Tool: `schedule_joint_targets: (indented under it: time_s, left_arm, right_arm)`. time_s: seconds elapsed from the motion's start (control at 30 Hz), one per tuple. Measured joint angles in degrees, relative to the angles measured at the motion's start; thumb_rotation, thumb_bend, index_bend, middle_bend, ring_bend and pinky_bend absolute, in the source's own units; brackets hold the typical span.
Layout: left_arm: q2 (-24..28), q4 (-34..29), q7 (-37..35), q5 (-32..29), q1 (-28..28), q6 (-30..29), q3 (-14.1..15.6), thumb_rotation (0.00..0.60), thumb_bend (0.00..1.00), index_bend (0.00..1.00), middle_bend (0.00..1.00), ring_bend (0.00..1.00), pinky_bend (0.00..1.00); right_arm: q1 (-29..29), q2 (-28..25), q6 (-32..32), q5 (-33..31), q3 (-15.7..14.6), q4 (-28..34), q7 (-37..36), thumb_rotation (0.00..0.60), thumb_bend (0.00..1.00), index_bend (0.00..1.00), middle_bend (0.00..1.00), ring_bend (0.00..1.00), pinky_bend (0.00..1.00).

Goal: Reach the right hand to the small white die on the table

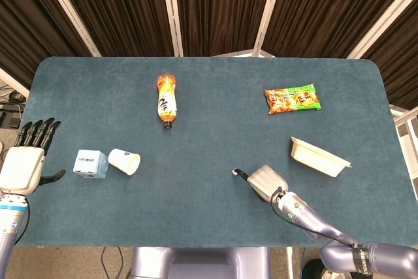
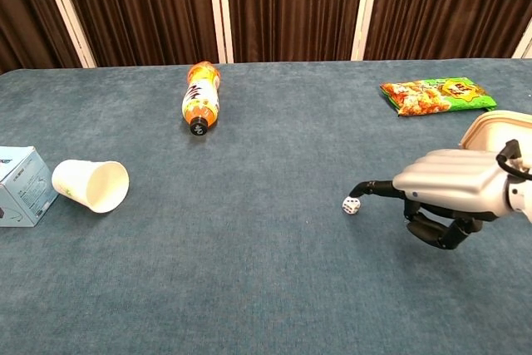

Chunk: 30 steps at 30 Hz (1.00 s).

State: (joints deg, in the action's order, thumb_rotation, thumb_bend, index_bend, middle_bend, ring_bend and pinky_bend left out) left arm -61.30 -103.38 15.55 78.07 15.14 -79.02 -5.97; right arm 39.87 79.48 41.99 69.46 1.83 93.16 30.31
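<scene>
fingers by die | paper cup tipped | tray on its side

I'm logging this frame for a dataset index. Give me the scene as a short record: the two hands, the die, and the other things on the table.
right hand: low over the table, one fingertip at the die, holding nothing
die: small, white, on the cloth
left hand: at the table's left edge, fingers apart, idle
bottle: orange, lying down
paper cup: on its side beside the box
snack bag: lying flat
container: white, right side
</scene>
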Motion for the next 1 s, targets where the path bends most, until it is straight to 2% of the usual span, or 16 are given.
schedule_joint_targets:
  time_s: [0.5, 1.0]
  left_arm:
    - [0.3, -0.2, -0.5, -0.2, -0.1, 0.1, -0.2, 0.6, 0.0, 0.0, 0.0, 0.0, 0.0]
    - [0.5, -0.3, -0.9, -0.1, -0.2, 0.3, -0.1, 0.6, 0.0, 0.0, 0.0, 0.0, 0.0]
  right_arm:
    - [1.4, 0.8, 0.7, -1.3, -1.2, 0.1, 1.2, 0.6, 0.66, 0.01, 0.77, 0.79, 1.0]
    - [1.5, -0.3, 1.9, -1.8, -4.0, 1.6, 2.1, 0.6, 0.66, 0.02, 0.77, 0.79, 1.0]
